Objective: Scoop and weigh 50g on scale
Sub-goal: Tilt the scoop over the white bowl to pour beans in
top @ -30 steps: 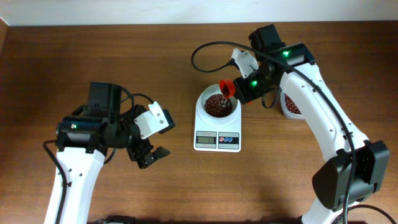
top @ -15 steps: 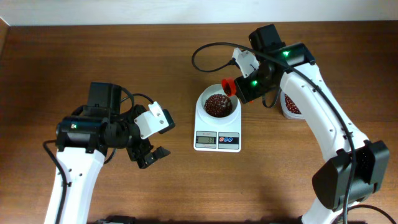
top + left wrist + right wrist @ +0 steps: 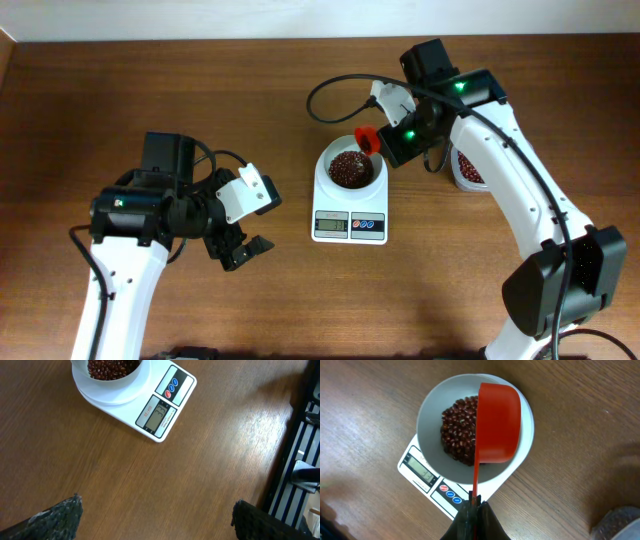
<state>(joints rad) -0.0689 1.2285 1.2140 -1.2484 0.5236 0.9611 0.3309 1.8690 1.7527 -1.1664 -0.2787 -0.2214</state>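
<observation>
Right gripper point(image 3: 475, 505) pinches the red scoop point(image 3: 497, 422) over the bowl point(image 3: 427, 425), so tip gently, eyes on the scale point(image 3: 349, 226) (left gripper point(image 3: 245, 252) spread wide, idle).

Centre of the table point(image 3: 300, 90): the scale point(image 3: 349, 212), display toward the front edge, with the bowl point(image 3: 349, 170) on its platform and beans point(image 3: 457, 435) in the bowl; the scoop point(image 3: 498, 422) above the bowl's right side, handle in the right gripper point(image 3: 474, 505); the tub point(image 3: 466, 172) right of the scale, apart; the left gripper point(image 3: 243, 243) left of it, apart
</observation>
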